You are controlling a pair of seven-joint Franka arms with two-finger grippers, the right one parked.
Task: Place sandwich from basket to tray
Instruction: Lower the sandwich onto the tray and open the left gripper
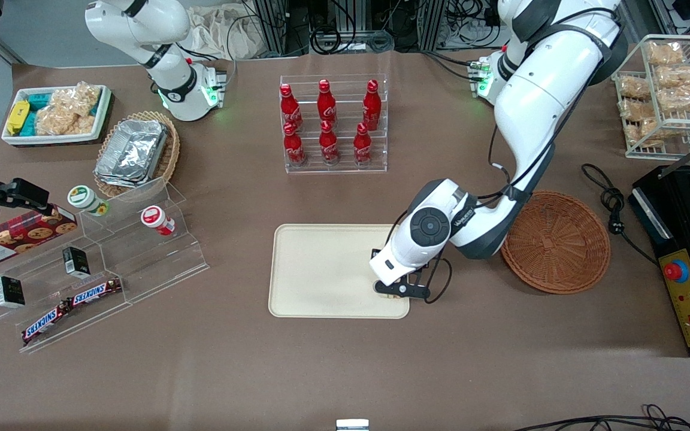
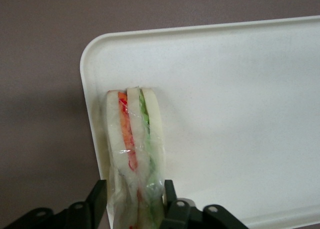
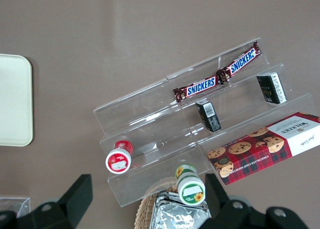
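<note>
My gripper point(image 2: 135, 209) is releasing the sandwich point(image 2: 134, 154) on edge on the tray point(image 1: 321, 269), close to its corner rim. Contact with the tray is apparently already made. Basket point(image 1: 560, 242) empty.

sandwich point(image 2: 134, 154) on edge, gripper point(image 2: 135, 201) opening, tray point(image 2: 240, 104) corner | basket point(image 1: 556, 241) empty

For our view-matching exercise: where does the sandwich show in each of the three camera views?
Front view: hidden under the tool, on the tray corner nearest the reddish basket.
Left wrist view: sandwich between the opening tool fingers, on the tray corner.
Right wrist view: not in it.
Shared landmark: the tray.
</note>
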